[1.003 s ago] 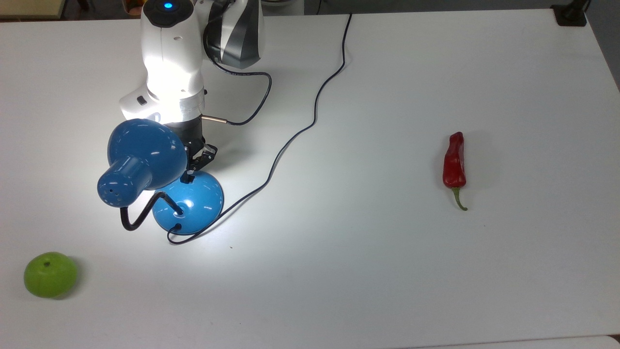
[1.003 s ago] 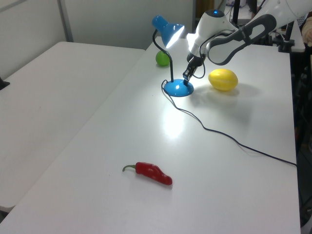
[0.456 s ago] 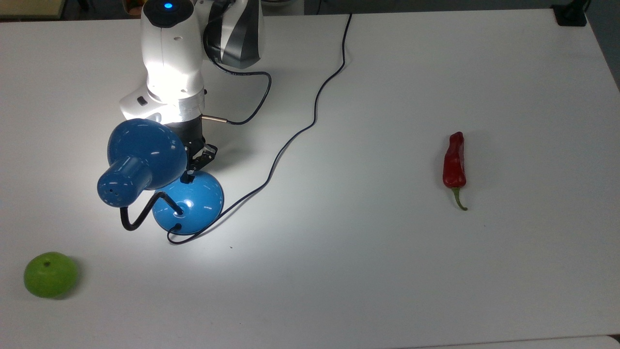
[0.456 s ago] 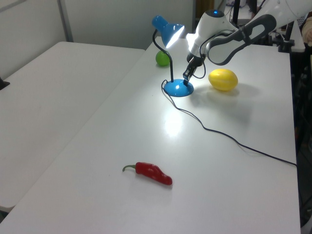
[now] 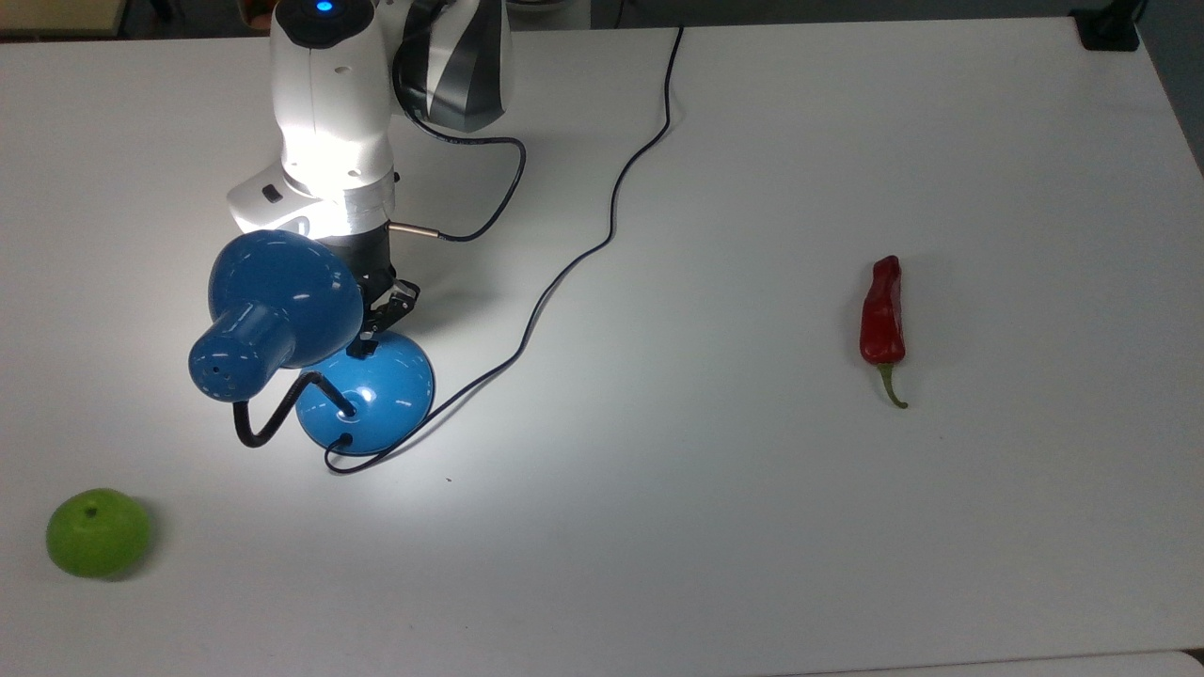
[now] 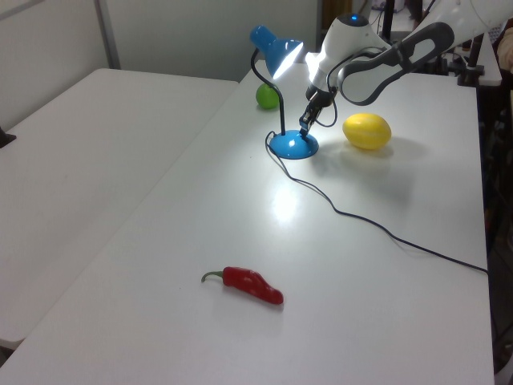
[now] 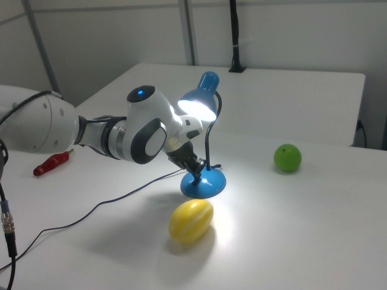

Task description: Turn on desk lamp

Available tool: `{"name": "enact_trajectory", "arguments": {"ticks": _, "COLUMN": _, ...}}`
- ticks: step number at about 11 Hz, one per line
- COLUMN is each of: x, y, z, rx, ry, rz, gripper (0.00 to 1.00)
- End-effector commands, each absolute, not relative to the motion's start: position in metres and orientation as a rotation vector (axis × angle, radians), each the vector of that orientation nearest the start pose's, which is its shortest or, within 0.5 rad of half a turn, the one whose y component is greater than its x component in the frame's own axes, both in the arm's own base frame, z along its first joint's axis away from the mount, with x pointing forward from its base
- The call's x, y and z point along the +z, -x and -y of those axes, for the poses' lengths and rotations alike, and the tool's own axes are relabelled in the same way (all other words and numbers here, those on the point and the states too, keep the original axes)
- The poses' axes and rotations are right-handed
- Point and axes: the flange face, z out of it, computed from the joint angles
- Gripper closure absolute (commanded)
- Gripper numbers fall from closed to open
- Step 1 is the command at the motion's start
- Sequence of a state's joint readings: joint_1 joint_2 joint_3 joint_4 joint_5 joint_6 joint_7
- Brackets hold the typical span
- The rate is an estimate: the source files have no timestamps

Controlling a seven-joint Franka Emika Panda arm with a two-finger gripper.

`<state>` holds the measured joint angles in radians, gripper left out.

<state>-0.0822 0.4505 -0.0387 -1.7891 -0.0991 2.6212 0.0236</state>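
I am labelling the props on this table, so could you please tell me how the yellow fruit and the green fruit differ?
The yellow fruit is elongated and faintly striped; the green fruit is rounder and plain. The yellow fruit lies close to the desk lamp, in its pool of light; the green fruit sits farther off, in dimmer light. Both rest untouched on the white table.

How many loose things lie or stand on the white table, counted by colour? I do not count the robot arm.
Blue: 1, the desk lamp
Green: 1, the green apple
Yellow: 1, the yellow lemon
Red: 1, the red chili pepper
Total: 4
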Motion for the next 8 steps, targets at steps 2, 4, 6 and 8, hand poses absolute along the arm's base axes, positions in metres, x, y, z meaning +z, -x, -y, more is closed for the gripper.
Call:
{"name": "enact_trajectory", "arguments": {"ticks": 2, "x": 0.377, "y": -0.664, "z": 0.066, "rx": -0.455, "ry": 3.207, "rz": -0.074, "gripper": 1.00}}
{"name": "enact_trajectory", "arguments": {"ticks": 4, "x": 0.393, "y": -0.654, "z": 0.050, "rx": -0.345, "ry": 3.212, "rz": -0.050, "gripper": 1.00}}
{"name": "enact_trajectory", "arguments": {"ticks": 6, "x": 0.415, "y": -0.640, "z": 0.038, "rx": -0.224, "ry": 3.221, "rz": -0.044, "gripper": 1.00}}
{"name": "enact_trajectory", "arguments": {"ticks": 8, "x": 0.444, "y": -0.620, "z": 0.013, "rx": -0.096, "ry": 3.230, "rz": 0.006, "gripper": 1.00}}
